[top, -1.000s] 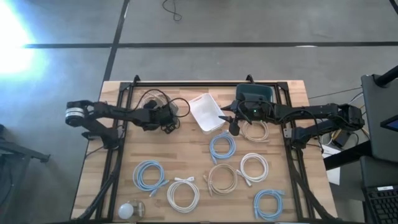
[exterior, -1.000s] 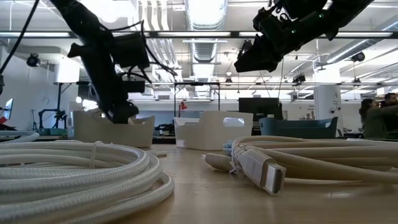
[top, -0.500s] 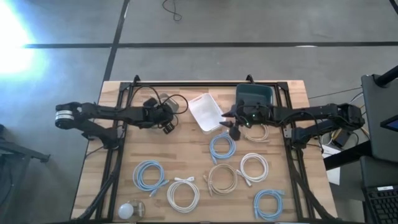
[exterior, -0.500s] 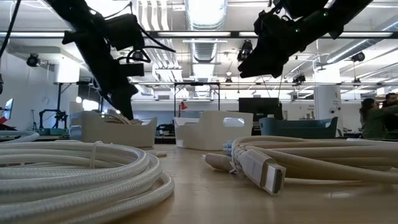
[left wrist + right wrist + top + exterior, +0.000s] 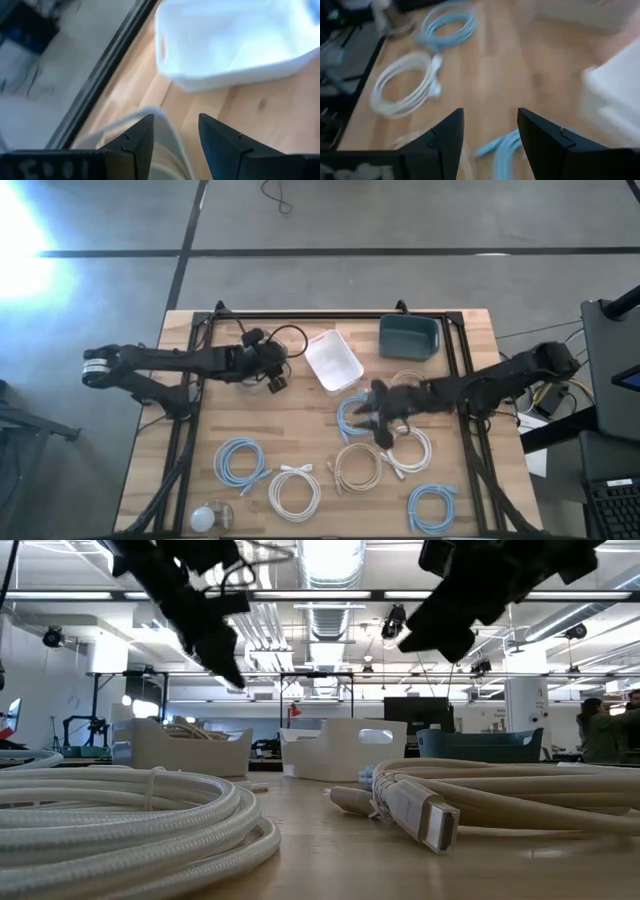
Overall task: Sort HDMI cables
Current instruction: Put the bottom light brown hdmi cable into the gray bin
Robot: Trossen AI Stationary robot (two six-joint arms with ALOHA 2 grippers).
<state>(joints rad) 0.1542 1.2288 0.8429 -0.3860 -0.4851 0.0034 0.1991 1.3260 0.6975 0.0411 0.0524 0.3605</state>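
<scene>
Seven coiled HDMI cables lie loose on the wooden table [image 5: 300,420], all on the near side of the white bin [image 5: 333,360] that sits at its middle back. Nearest that bin is a light blue coil [image 5: 352,413], largely covered by the right gripper [image 5: 379,415], which hangs over it with fingers spread; it does not touch the cord. A beige coil [image 5: 408,383] beside the bin, toward the teal bin [image 5: 409,337], is half hidden by the right arm. Farther from the white bin sit a tan coil [image 5: 357,467], a white coil [image 5: 408,449], another white coil [image 5: 295,488], and two light blue coils [image 5: 241,461] [image 5: 433,507]. The left gripper [image 5: 272,377] is raised just beside the white bin, on the side away from the teal one; its wrist view shows the fingers [image 5: 136,141] parted with a pale bin's rim showing between them, blurred. A tan bin seen in the low view [image 5: 180,746] is masked by the left arm from above. The right wrist view is smeared, though a white coil [image 5: 407,90] and a blue one [image 5: 445,27] read through. A clear jar with a white lid [image 5: 205,518] rests at the table's near edge, far from the bin.
</scene>
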